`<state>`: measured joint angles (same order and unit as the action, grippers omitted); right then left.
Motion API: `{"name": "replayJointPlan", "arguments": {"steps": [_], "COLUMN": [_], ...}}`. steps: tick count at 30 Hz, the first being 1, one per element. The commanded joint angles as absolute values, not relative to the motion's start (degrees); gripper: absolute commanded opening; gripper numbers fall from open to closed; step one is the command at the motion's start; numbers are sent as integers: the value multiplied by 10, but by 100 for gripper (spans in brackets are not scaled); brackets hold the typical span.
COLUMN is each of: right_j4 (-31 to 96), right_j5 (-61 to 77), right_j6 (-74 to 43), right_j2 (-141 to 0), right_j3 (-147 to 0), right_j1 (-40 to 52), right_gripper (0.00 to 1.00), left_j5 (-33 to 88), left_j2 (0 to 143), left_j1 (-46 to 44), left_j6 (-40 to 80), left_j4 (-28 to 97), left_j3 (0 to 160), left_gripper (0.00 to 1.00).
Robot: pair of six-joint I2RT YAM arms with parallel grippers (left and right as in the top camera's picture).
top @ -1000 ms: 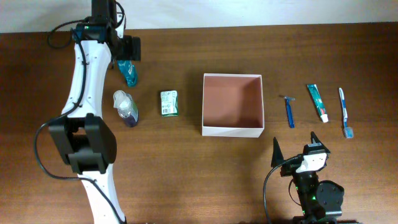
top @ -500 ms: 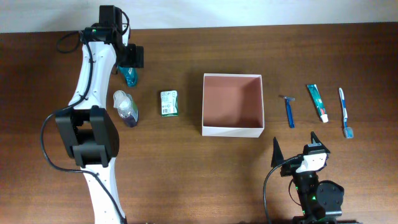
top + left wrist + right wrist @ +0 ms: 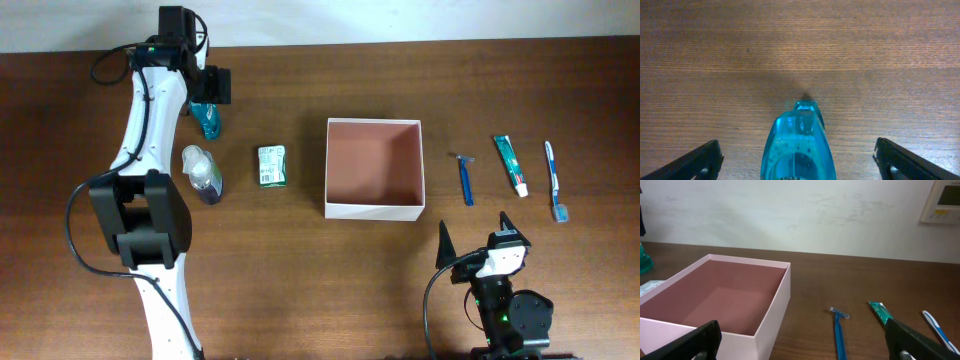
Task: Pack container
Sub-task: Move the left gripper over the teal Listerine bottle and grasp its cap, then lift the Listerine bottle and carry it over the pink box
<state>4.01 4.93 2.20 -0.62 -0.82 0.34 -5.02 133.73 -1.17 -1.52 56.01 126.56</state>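
The container [image 3: 374, 207], a white box with a reddish-brown inside, sits mid-table and holds nothing; it also shows in the right wrist view [image 3: 774, 311]. My left gripper [image 3: 206, 95] is open at the far left, straddling a teal blue bottle [image 3: 207, 120] that lies between its fingers [image 3: 798, 160] without being gripped. My right gripper [image 3: 478, 243] is open and empty near the front edge, facing the container. A blue razor [image 3: 465, 180], a toothpaste tube [image 3: 510, 164] and a toothbrush [image 3: 554, 181] lie right of the container.
A clear pump bottle with purple liquid [image 3: 204, 173] and a small green packet [image 3: 272, 165] lie left of the container. The razor [image 3: 839, 332] and toothpaste tube [image 3: 881, 311] show ahead of my right gripper. A white wall runs behind the table's far edge.
My left arm has moved down a little over the teal bottle during the last second, then held still. The right arm has not moved.
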Motion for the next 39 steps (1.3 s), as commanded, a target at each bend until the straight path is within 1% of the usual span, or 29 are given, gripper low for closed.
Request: {"name": "replayJointPlan", "arguments": {"steps": [1,5,6,9,11,17,18,22,25,34,39], "right_j4": [41,40,41,41,40,41,40,40,40,41,40], "right_j5": [44,44,44,44,44,44,44,44,44,44,44], "right_j6": [25,25,25,25,25,25,25,25,25,25,25], "right_j2": [-2,-2,-2,-2,-2,-2,-2,-2,-2,-2,-2], "right_j3": [-3,-3,-3,-3,-3,-3,-3,-3,-3,-3,-3], "right_j1": [-1,-1,-1,-1,-1,-1,-1,-1,-1,-1,-1], "right_gripper": [99,99,99,99,99,99,99,98,99,98,98], "left_j5": [-58,-59,-59,-59,-58,-58,-58,-51,-23,163,234], "left_j2": [1340,1340,1340,1340,1340,1340,1340,1337,1333,1284,1229], "left_j1": [-10,-10,-10,-10,-10,-10,-10,-11,-12,-25,-61], "left_j6": [-24,-24,-24,-24,-24,-24,-24,-23,-24,-21,-21], "left_j4": [566,572,573,573,579,587,587,597,606,633,639], "left_j3": [1276,1276,1276,1276,1276,1276,1276,1288,1314,1468,1497], "left_gripper": [84,50,46,45,39,8,5,5,5,1,1]}}
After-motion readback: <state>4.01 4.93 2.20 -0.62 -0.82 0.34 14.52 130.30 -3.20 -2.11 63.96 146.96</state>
